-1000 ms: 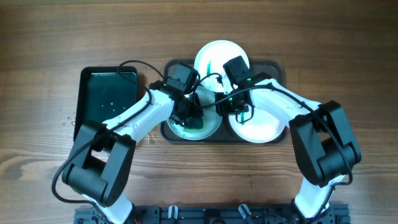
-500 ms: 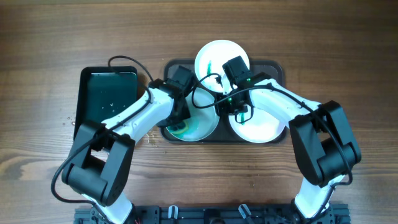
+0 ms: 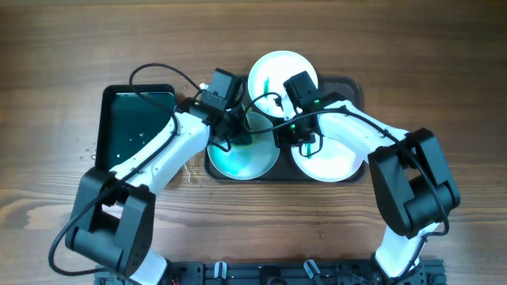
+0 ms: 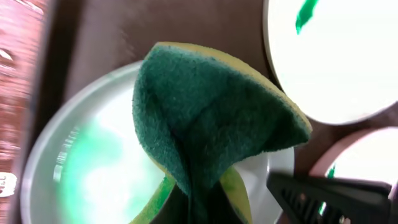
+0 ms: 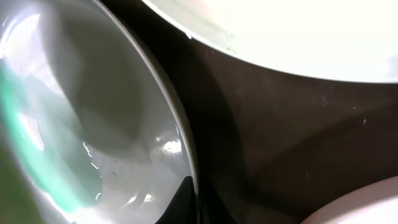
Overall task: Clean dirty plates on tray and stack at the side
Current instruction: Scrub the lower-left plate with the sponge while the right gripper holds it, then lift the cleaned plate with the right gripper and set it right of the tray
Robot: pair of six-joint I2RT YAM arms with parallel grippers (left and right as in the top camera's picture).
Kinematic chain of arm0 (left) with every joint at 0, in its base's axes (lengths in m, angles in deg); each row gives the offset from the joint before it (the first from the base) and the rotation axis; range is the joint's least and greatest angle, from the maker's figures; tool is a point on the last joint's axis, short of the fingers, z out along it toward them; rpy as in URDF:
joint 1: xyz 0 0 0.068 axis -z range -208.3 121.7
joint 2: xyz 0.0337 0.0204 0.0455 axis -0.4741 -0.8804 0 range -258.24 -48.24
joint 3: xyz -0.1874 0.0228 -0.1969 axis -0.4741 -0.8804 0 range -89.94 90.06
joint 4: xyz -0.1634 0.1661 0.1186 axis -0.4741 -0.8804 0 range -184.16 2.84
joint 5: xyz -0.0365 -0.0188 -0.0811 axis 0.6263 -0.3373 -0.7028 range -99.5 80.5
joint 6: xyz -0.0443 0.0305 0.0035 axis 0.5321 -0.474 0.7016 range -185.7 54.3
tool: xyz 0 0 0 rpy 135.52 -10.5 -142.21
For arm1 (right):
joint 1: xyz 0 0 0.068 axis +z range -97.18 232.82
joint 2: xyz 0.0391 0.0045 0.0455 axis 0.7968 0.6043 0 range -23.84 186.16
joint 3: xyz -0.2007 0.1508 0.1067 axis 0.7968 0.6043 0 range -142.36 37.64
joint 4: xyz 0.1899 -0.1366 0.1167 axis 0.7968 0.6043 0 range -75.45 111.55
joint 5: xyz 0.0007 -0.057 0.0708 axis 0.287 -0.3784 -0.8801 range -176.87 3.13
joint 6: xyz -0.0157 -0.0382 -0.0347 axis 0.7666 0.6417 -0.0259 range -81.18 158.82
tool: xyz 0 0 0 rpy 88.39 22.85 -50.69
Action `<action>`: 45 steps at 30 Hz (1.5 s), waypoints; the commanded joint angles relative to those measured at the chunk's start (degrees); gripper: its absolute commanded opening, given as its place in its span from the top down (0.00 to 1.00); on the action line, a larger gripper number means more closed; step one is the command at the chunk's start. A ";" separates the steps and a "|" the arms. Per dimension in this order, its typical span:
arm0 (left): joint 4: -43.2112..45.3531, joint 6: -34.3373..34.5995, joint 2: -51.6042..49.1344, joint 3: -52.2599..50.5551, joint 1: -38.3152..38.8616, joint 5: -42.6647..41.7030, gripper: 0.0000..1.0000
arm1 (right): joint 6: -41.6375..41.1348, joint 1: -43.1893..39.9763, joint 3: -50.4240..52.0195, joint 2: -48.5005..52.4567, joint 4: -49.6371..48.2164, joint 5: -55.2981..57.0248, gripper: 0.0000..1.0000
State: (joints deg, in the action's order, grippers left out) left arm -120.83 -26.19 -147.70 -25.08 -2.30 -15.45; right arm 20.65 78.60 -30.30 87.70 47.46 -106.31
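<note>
Wooden counter (image 3: 396, 47) seen from overhead, with the tray (image 3: 347, 85) at its centre as the landmark. Beside the tray's left end lies a smaller black tray (image 3: 135, 119) with a glossy green inside. All three plates sit on the tray: the far plate (image 3: 277, 67) overhangs its far rim and bears a green smear (image 4: 305, 15). The left plate (image 3: 238, 162) fills the tray's left end, its bowl washed in a pale green film. The right plate (image 3: 333, 162) fills the tray's right end.

Left gripper (image 3: 235, 133) hangs over the far edge of the left plate. Its jaws are clenched on a folded sponge (image 4: 211, 112), dark green with a yellow backing, which is raised above the plate's bowl in the left wrist view.

Right gripper (image 3: 291, 136) sits at the tray's middle, at the right rim of the left plate. Two dark fingertips show, one on each side of that rim. These jaws are clenched.
</note>
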 commanded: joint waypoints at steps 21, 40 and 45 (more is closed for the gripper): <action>-8.07 3.74 18.25 -2.75 -0.94 26.60 0.96 | 4.98 -0.24 -2.93 -2.64 0.76 2.10 0.95; -15.43 5.92 20.92 -6.12 -23.71 15.04 0.96 | 30.53 11.69 -6.45 -20.81 -3.10 52.68 0.96; -15.43 5.92 20.92 -6.93 -23.71 15.67 0.96 | 46.90 18.25 -6.45 -20.81 -9.97 70.90 0.96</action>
State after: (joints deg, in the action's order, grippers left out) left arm -136.44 -20.82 -126.76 -31.02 -25.74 0.00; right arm 54.42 93.68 -35.85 67.44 40.16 -51.63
